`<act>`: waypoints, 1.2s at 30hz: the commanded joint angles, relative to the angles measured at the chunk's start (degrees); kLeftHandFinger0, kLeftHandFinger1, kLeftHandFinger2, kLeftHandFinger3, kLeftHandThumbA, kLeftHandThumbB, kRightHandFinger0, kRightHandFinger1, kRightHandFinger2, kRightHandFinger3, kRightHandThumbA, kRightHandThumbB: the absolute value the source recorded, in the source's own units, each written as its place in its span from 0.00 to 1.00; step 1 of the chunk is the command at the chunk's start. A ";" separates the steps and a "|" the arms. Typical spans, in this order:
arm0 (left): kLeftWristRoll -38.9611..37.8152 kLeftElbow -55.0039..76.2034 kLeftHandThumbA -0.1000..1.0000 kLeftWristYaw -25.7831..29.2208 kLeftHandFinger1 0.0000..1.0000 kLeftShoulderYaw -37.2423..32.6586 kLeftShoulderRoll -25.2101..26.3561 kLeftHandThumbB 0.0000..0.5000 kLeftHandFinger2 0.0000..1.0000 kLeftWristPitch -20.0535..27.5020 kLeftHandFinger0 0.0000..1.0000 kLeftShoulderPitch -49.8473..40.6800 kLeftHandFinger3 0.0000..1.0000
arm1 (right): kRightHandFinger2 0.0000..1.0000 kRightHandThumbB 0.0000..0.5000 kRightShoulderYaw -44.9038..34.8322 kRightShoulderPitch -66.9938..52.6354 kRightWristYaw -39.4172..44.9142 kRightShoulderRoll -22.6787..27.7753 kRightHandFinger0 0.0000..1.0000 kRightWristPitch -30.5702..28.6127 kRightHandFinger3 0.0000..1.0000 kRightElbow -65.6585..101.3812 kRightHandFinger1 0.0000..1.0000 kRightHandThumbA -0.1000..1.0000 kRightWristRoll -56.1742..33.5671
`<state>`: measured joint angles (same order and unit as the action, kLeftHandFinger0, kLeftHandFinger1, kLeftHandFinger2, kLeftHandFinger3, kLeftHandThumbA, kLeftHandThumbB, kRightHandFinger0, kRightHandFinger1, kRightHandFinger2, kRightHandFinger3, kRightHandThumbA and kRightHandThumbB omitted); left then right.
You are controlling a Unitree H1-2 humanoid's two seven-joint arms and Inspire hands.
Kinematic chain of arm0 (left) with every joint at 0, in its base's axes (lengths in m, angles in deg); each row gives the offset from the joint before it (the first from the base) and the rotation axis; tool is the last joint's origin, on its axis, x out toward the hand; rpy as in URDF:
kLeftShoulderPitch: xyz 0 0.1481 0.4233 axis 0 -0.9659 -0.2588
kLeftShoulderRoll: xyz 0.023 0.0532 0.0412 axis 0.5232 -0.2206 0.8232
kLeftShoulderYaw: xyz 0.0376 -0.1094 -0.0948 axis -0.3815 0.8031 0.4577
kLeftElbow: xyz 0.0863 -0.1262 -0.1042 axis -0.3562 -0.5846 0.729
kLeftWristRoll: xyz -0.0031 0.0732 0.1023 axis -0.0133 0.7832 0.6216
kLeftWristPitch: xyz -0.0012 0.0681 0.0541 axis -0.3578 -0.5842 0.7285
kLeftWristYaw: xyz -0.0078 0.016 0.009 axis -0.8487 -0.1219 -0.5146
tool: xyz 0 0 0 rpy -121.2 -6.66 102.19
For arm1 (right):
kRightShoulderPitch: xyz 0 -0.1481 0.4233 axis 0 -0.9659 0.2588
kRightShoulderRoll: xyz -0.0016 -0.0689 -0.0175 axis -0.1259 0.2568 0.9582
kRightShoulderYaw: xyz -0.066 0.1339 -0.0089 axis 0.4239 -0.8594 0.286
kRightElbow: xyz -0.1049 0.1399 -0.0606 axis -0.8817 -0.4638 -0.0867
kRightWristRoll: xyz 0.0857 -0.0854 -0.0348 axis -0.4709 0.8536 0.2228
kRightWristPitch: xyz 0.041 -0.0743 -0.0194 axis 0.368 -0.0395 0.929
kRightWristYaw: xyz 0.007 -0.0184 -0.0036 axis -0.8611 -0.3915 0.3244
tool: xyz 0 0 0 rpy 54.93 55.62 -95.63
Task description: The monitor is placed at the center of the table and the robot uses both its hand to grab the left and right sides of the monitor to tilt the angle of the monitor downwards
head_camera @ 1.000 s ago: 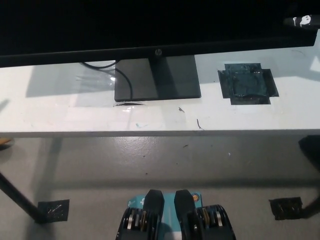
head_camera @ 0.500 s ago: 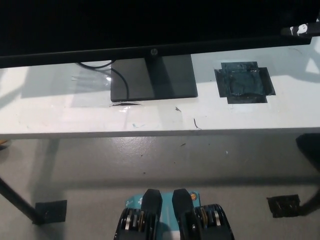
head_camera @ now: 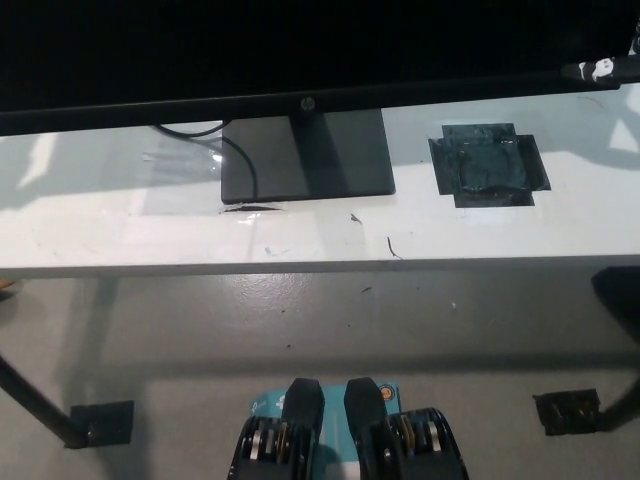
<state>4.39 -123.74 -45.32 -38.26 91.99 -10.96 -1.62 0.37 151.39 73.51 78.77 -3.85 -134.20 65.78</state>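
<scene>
Monitor [head_camera: 300, 50] stands at the middle of the white worktop [head_camera: 120, 235], its dark screen filling the top of the head view, its square base [head_camera: 305, 160] resting flat with a cable [head_camera: 240, 160] trailing over it. Neither the left hand nor the right hand can be picked out clearly; a dark tip with a white mark [head_camera: 600, 70] shows by the screen's right edge, but what it is cannot be told. A dark tape patch [head_camera: 488, 165] lies right of the base. Whether any tilting has been done cannot be judged.
</scene>
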 commanded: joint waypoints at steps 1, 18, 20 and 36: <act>1.32 -4.42 1.00 -1.38 1.00 -0.74 0.81 0.92 1.00 3.13 1.00 5.76 1.00 | 1.00 1.00 0.12 2.17 2.70 0.27 1.00 0.32 1.00 1.62 1.00 1.00 0.79; 5.35 -14.15 1.00 -0.84 1.00 -6.00 -1.63 0.96 1.00 6.96 1.00 9.36 1.00 | 1.00 0.91 0.49 2.58 4.36 0.77 1.00 -1.70 1.00 0.56 1.00 0.89 2.15; 5.45 -14.76 0.96 -0.85 1.00 -6.27 -1.53 1.00 1.00 7.11 1.00 8.84 1.00 | 1.00 0.87 1.29 2.88 4.59 0.43 1.00 -1.95 1.00 0.77 1.00 0.87 3.14; 18.76 -14.42 0.79 9.24 1.00 -20.41 0.43 1.00 1.00 10.67 1.00 10.14 1.00 | 1.00 0.92 5.13 5.82 1.35 -0.37 1.00 -2.17 1.00 -0.40 1.00 0.78 7.68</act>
<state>12.57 -138.51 -43.84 -53.56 91.03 -3.25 5.92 4.17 151.46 75.28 79.40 -3.41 -135.76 71.17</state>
